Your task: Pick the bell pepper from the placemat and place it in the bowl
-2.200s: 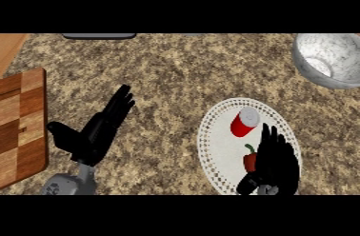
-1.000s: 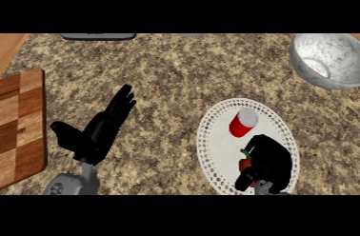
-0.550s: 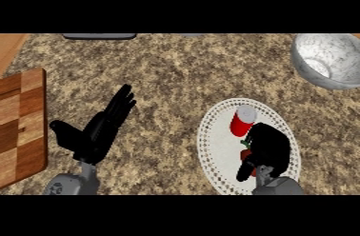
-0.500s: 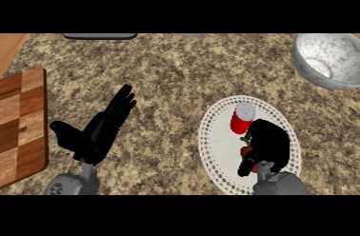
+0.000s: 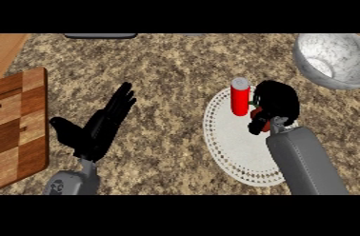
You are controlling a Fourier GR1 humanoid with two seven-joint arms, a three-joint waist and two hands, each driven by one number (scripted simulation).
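We find the pepper (image 5: 263,125) almost wholly hidden: only slivers of red and a green stem show inside the right robot hand (image 5: 275,103), whose fingers are curled round it at the right of the frame. Since a second ago this hand has travelled from the lower part of the placemat (image 5: 235,154) to its upper right edge, toward the bowl (image 5: 330,59). We judge the carry begun, the placing outstanding.

The placemat is white, round, with a dotted rim; a red cylinder (image 5: 240,97) stands on it. The bowl looks like white-and-grey marble. The worktop (image 5: 175,68) is speckled stone. The left robot hand (image 5: 98,128) rests spread, lower left, beside a wooden board (image 5: 21,125).
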